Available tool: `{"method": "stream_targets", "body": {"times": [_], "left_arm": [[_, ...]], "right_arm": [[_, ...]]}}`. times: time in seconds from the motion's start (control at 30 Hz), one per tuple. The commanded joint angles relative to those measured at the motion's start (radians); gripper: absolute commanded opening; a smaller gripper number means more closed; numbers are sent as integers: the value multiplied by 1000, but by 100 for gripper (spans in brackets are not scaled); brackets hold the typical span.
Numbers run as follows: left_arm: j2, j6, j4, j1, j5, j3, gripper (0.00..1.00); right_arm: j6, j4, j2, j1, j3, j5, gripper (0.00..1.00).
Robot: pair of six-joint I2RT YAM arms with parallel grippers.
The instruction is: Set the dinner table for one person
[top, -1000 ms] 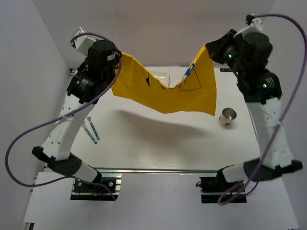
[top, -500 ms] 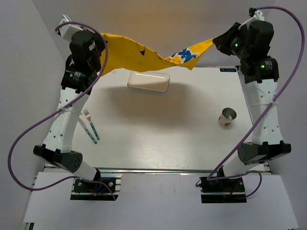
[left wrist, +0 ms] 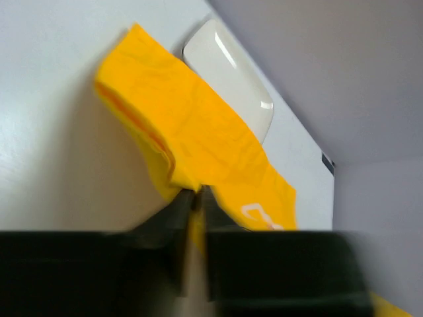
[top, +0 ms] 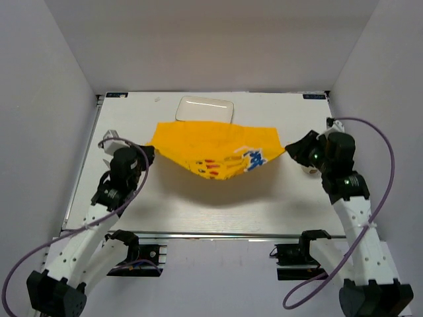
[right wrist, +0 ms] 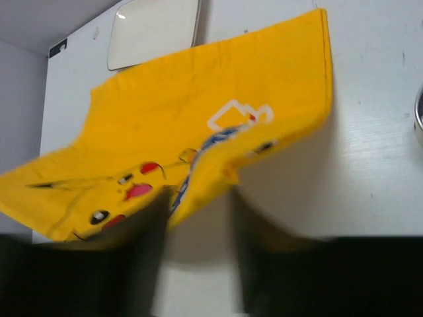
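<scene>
Left fingers clenched the yellow Pikachu-printed cloth placemat, your right fingers were slightly apart, so you needed to lower it level onto the large white rectangular worktop beneath.

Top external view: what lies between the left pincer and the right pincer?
The yellow Pikachu cloth, reaching from the left pincer to the right pincer and sagging over the dinner table; the top view shows it.

Yellow Pikachu cloth is spreading out over the white dinner table, w/ a white plate sitting behind it. Right gripper is showing up blurry, jaws standing apart.
</scene>
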Motion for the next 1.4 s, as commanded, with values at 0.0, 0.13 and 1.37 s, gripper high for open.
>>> {"method": "stream_targets", "body": {"times": [0.0,0.13,1.37], "left_arm": [[-114,-60,-45,-5,200,-124,45],[-197,-60,-258,-5,210,-158,98],[970,83,-367,6,276,457,98]], "right_arm": [[23,17,-114,-7,-89,37,72],[0,-20,-206,-4,-120,54,89],[57,9,958,235,176,281,89]]}}
